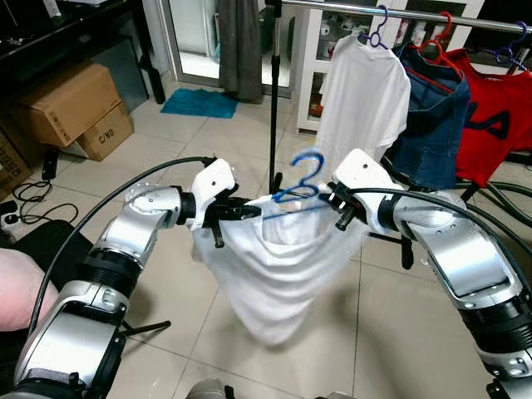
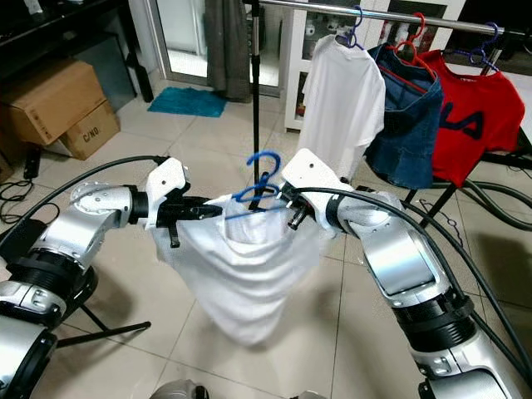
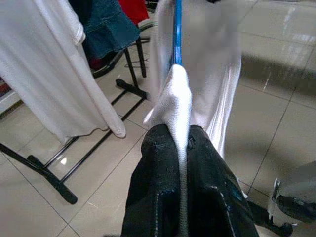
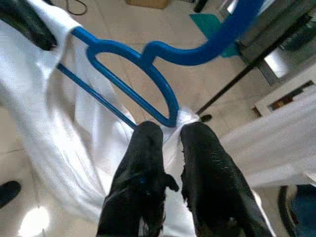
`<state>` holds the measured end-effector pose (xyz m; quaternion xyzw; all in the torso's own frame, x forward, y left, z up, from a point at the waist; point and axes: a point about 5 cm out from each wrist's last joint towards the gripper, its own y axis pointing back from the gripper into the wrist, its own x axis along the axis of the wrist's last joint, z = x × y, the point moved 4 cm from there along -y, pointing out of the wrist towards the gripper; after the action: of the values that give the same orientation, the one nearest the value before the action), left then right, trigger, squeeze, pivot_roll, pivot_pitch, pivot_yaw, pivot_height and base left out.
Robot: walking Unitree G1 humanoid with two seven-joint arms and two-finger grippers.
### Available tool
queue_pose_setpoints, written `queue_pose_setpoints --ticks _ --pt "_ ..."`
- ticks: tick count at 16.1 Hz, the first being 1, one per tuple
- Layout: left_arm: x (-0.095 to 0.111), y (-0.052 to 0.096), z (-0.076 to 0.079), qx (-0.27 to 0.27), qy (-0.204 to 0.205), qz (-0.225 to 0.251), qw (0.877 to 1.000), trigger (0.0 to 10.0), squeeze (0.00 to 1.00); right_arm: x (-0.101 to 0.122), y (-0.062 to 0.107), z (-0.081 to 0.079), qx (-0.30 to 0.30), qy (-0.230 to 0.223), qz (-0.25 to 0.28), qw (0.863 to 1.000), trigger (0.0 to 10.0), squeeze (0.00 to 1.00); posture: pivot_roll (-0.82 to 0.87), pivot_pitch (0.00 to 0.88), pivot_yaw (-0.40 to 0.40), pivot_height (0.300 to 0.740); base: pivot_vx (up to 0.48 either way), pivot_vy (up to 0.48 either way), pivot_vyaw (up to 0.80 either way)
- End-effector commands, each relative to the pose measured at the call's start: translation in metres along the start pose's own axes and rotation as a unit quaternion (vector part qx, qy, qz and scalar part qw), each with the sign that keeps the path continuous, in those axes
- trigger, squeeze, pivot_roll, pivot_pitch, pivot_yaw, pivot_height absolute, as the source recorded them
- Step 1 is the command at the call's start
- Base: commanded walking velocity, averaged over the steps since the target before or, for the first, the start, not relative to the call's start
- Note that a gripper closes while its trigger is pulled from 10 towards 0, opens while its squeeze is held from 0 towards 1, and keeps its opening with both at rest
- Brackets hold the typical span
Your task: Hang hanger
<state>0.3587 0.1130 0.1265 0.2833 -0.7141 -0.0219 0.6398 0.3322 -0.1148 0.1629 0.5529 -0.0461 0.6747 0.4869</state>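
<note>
A blue plastic hanger carrying a white garment hangs in mid-air between my two arms, hook up. My left gripper is shut on the garment's left shoulder over the hanger's end; the left wrist view shows the fingers pinching white cloth with the blue hanger rising from it. My right gripper is slightly open around the cloth at the hanger's right end, its fingers just below the blue loop. The clothes rail runs across above and behind.
On the rail hang a white T-shirt, a blue denim garment and a red shirt. The rack's black upright pole stands just behind the hanger. Cardboard boxes sit at the left, cables trail on the tiled floor.
</note>
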Motion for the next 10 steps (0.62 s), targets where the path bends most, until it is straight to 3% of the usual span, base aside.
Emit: queue_pose_setpoints --ticks 1,5,7,9,10 --pt "0.013 0.004 -0.009 0.017 -0.013 0.023 1.000 0.0 0.00 0.007 0.005 0.005 -0.004 -0.004 0.015 1.000 10.0 1.00 -0.01 0.000 0.046 0.740 0.000 0.000 0.00" --pt "0.020 0.005 -0.010 0.017 -0.011 0.049 0.999 0.0 0.00 0.014 0.006 0.005 -0.003 -0.005 0.036 0.999 10.0 1.00 -0.01 0.000 0.047 0.740 0.000 0.000 0.00" --pt "0.023 0.012 -0.008 -0.004 -0.009 0.063 0.998 0.0 0.00 0.026 0.016 0.025 -0.035 -0.007 0.079 0.996 10.0 1.00 -0.01 0.000 0.047 0.740 0.000 0.000 0.00" --pt "0.019 0.025 -0.003 -0.045 -0.013 0.054 0.997 0.0 0.00 0.046 0.036 0.032 0.000 0.051 0.156 0.986 10.0 1.00 -0.01 0.000 0.047 0.740 0.000 0.000 0.00" --pt "0.015 0.031 -0.001 -0.061 -0.015 0.040 0.997 0.0 0.00 0.046 0.044 0.029 0.035 0.067 0.161 0.984 10.0 1.00 -0.01 0.000 0.048 0.740 0.000 0.000 0.00"
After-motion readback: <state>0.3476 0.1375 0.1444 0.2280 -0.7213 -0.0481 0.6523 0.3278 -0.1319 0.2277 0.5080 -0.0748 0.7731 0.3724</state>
